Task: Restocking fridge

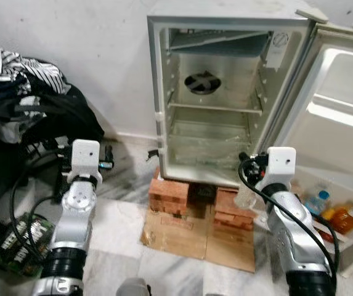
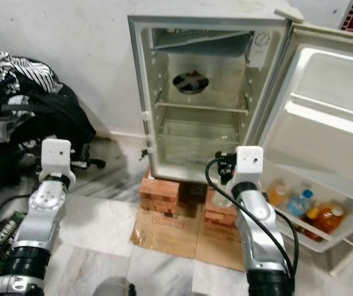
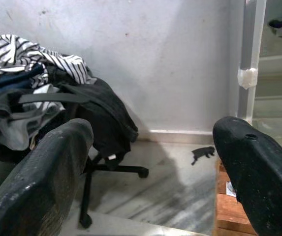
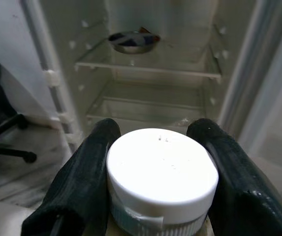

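A small white fridge stands open on bricks, its door swung out to the right. A metal bowl sits on its upper shelf; the lower shelves look bare. My right gripper is shut on a clear bottle with a white cap, held low in front of the fridge's bottom opening. Off to the left of the fridge, my left gripper is open with nothing between its fingers, and it points toward an office chair. Several drink bottles stand in the door's bottom rack.
Red bricks and a flattened cardboard sheet lie under and before the fridge. A black office chair piled with clothes stands at the left wall. A green printed package and cables lie on the marble floor at the lower left.
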`<state>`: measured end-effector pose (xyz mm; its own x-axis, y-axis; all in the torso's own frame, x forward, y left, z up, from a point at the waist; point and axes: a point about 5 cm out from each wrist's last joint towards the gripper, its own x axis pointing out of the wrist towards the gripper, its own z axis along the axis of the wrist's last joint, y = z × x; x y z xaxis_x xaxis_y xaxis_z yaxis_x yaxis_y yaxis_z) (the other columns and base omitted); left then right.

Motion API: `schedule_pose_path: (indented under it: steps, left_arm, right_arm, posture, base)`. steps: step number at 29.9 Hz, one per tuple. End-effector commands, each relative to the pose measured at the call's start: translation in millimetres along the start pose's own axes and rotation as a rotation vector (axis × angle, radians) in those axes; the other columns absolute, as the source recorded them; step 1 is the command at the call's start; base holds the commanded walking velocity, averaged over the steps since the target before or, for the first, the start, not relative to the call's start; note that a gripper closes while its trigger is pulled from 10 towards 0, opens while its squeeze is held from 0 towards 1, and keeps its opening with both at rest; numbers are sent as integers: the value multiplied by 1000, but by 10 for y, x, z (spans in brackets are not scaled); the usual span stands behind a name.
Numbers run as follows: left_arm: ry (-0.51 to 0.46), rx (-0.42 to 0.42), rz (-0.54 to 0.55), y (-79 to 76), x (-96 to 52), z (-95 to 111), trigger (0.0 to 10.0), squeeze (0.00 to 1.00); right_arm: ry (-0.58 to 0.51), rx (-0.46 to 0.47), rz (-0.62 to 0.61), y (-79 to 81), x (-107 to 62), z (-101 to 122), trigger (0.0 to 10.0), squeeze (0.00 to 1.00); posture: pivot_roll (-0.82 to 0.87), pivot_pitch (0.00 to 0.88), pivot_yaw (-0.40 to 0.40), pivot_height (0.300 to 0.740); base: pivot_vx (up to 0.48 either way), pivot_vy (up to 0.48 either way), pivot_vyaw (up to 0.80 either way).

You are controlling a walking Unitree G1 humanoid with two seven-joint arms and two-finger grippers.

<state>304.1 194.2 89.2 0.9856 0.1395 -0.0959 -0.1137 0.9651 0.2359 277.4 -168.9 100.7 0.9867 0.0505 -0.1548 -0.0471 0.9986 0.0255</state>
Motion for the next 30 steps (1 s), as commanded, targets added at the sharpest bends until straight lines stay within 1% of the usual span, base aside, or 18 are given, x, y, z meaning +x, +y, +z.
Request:
schedule_pose_path:
  steps: [1,7,9,10,13,16,20,24,30]
  left_arm:
    - [-17,-10,8,32,25,42,10000,0]
    - [-23,-15,8,33,23,44,10000,0]
    - [-20,-26,0,24,22,42,10000,0]
    - [-20,-28,0,18,22,42,10000,0]
    - [-24,-25,8,16,35,54,10000,0]
    - [-17,-38,13,9,40,53,10000,0]
    - [1,-45,19,-6,50,50,10000,0]
    - [5,-50,21,-22,43,40,10000,0]
    - [-14,-73,8,-73,25,61,10000,0]
  right_arm:
    - [-61,-6,35,55,32,123,10000,0]
    - [-106,-17,87,111,27,183,10000,0]
    - [-117,-32,98,121,23,197,10000,0]
    - [-139,-54,97,124,23,227,10000,0]
    - [-186,-43,120,172,29,323,10000,0]
    - [-193,-31,128,186,32,337,10000,0]
    - [-191,-28,139,207,36,323,10000,0]
    - [-195,-40,151,222,31,319,10000,0]
    - [-189,-40,151,208,26,300,10000,0]
  posture:
    - [72,0,-26,740]
    - [70,0,-25,740]
    - [69,0,-25,740]
    - [69,0,-24,740]
    - [66,0,-23,740]
    - [69,0,-24,740]
    - [71,0,-25,740]
    - [69,0,-25,740]
    - [68,0,-26,740]
  base:
    - [289,0,0]
    - [408,0,0]
    - [480,0,0]
    - [480,0,0]
    - [475,0,0]
    - [435,0,0]
    - [348,-326,0]
    - [289,-375,0]
    - [0,0,0]
